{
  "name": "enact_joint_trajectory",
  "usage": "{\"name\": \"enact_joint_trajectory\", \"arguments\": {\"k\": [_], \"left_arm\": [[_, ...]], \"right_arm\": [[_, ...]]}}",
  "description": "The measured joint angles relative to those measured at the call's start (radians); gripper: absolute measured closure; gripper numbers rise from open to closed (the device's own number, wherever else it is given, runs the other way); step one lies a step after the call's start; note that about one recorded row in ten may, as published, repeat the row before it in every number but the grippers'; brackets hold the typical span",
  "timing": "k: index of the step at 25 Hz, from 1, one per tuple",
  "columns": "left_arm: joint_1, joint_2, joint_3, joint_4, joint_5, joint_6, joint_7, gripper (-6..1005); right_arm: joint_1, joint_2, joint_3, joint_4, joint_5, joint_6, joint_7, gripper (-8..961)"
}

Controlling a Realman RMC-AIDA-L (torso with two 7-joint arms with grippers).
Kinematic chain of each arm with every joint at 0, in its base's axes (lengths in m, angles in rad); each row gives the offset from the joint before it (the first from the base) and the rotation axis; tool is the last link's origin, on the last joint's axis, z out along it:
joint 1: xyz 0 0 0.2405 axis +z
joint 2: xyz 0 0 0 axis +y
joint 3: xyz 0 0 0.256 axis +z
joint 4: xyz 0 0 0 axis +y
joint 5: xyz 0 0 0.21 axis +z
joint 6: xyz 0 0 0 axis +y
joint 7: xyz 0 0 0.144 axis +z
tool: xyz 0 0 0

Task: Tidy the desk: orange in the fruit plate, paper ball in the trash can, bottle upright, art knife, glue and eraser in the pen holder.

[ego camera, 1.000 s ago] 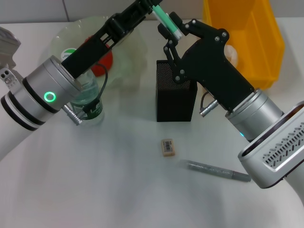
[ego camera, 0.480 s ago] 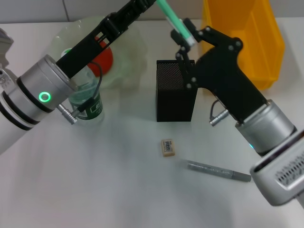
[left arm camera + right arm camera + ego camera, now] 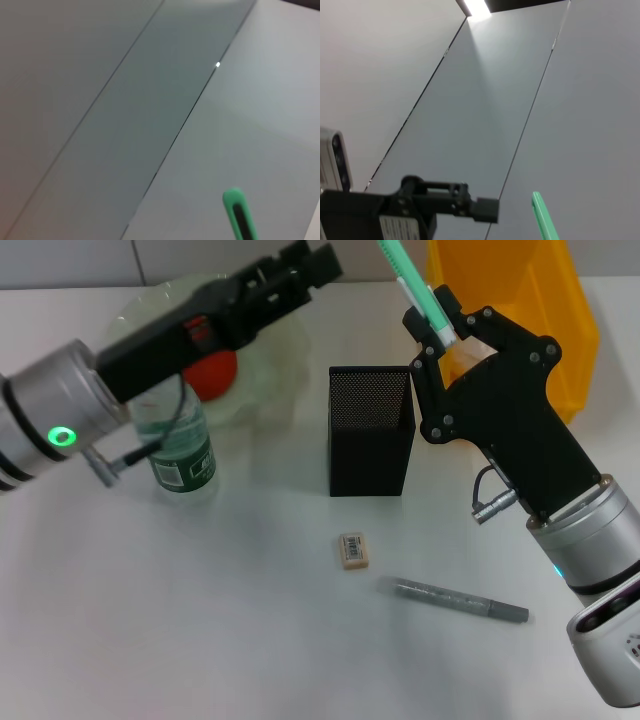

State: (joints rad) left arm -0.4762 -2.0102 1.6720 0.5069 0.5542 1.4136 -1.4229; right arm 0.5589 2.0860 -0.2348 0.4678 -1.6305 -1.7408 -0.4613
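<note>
The right gripper [image 3: 436, 322] is raised above the far part of the white table [image 3: 200, 620], just beside the black mesh pen holder [image 3: 370, 430] and over its right side. Its fingers are pinching a slim green art knife [image 3: 412, 280], which stands tilted with its upper end leaning to the far left. The knife is above the holder and is not inside it. The same green knife tip shows in the left wrist view [image 3: 240, 214] and in the right wrist view [image 3: 544, 216].

The left gripper [image 3: 305, 262] reaches over the far edge of the table, above the translucent pale green fruit plate [image 3: 270, 370]; I cannot tell how its fingers stand. The round orange [image 3: 212, 375] lies in that plate, partly hidden by the left arm. The clear plastic bottle with a green label [image 3: 182, 450] stands upright near the plate, toward the left edge of the table.

The small beige rectangular eraser [image 3: 353, 549] lies flat on the table in front of the pen holder. The grey stick-shaped glue pen [image 3: 460, 600] lies near it, toward the right edge. A yellow plastic bin [image 3: 560, 330] stands at the far right corner, behind the right arm.
</note>
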Motion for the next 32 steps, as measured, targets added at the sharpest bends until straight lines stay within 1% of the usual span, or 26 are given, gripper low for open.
{"name": "enact_joint_trajectory", "arguments": {"k": [1,2,3,4,5,8,9,10,11,12,13,14,15,17,18,19,23,24,27,28,29,30,32], "left_arm": [[-0.002,0.007,-0.028,0.01,0.045,0.002,0.003,325],[-0.002,0.007,-0.028,0.01,0.045,0.002,0.003,325],[0.011,0.016,-0.176,0.053,0.202,0.034,0.008,325],[0.011,0.016,-0.176,0.053,0.202,0.034,0.008,325],[0.024,0.016,-0.253,0.075,0.263,0.059,0.003,325],[0.024,0.016,-0.253,0.075,0.263,0.059,0.003,326],[0.033,0.014,-0.295,0.084,0.291,0.072,0.0,326],[0.033,0.014,-0.295,0.084,0.291,0.072,0.0,326],[0.04,0.015,-0.333,0.088,0.332,0.078,-0.002,326],[0.04,0.015,-0.333,0.088,0.332,0.078,-0.002,326],[0.042,0.015,-0.334,0.087,0.335,0.078,-0.003,326],[0.042,0.015,-0.334,0.087,0.335,0.078,-0.003,326],[0.042,0.015,-0.334,0.087,0.335,0.078,-0.003,326],[0.049,0.011,-0.336,0.088,0.342,0.073,-0.001,326],[0.05,0.01,-0.337,0.088,0.342,0.072,0.0,327],[0.05,0.01,-0.337,0.088,0.342,0.072,0.0,327],[0.051,0.007,-0.343,0.088,0.343,0.071,0.001,327],[0.051,0.007,-0.343,0.088,0.343,0.071,0.001,327],[0.05,0.005,-0.343,0.087,0.344,0.071,0.0,327],[0.05,0.004,-0.344,0.088,0.344,0.071,-0.001,328],[0.05,0.004,-0.344,0.088,0.344,0.071,-0.001,328],[0.05,0.004,-0.344,0.088,0.345,0.071,-0.001,328],[0.05,0.004,-0.344,0.088,0.345,0.071,-0.001,328]], "right_arm": [[0.0,0.0,0.0,0.0,0.0,0.0,0.0,777],[-0.001,0.0,0.0,0.002,0.0,0.0,0.0,777],[-0.002,-0.001,0.0,0.013,0.0,-0.002,0.0,777],[-0.002,-0.001,0.0,0.013,0.0,-0.002,0.0,777],[-0.002,-0.002,0.0,0.019,0.0,-0.005,0.0,776],[-0.009,-0.007,0.0,0.031,0.0,-0.037,0.002,775],[-0.009,-0.007,0.0,0.031,0.0,-0.037,0.002,775],[-0.012,-0.01,0.001,0.037,0.001,-0.044,0.002,775],[-0.013,-0.016,0.002,0.047,0.003,-0.046,0.002,775],[-0.013,-0.024,0.004,0.058,0.006,-0.047,0.002,774],[-0.012,-0.042,0.013,0.086,0.007,-0.044,0.003,774],[-0.012,-0.042,0.013,0.086,0.007,-0.044,0.003,774],[-0.01,-0.051,0.018,0.099,0.008,-0.042,0.003,773],[-0.008,-0.077,0.024,0.137,0.008,-0.04,0.002,773],[-0.004,-0.101,0.026,0.168,0.009,-0.038,0.002,773],[-0.004,-0.101,0.026,0.168,0.009,-0.038,0.002,772],[0.007,-0.14,0.031,0.221,0.01,-0.01,0.002,771],[0.007,-0.14,0.031,0.221,0.01,-0.01,0.002,771],[0.011,-0.151,0.038,0.241,0.01,0.011,-0.002,770],[0.018,-0.167,0.039,0.262,0.01,0.029,-0.003,770],[0.018,-0.167,0.039,0.262,0.01,0.029,-0.003,769],[0.021,-0.176,0.039,0.277,0.011,0.036,-0.003,769],[0.029,-0.202,0.039,0.317,0.011,0.046,-0.004,769]]}}
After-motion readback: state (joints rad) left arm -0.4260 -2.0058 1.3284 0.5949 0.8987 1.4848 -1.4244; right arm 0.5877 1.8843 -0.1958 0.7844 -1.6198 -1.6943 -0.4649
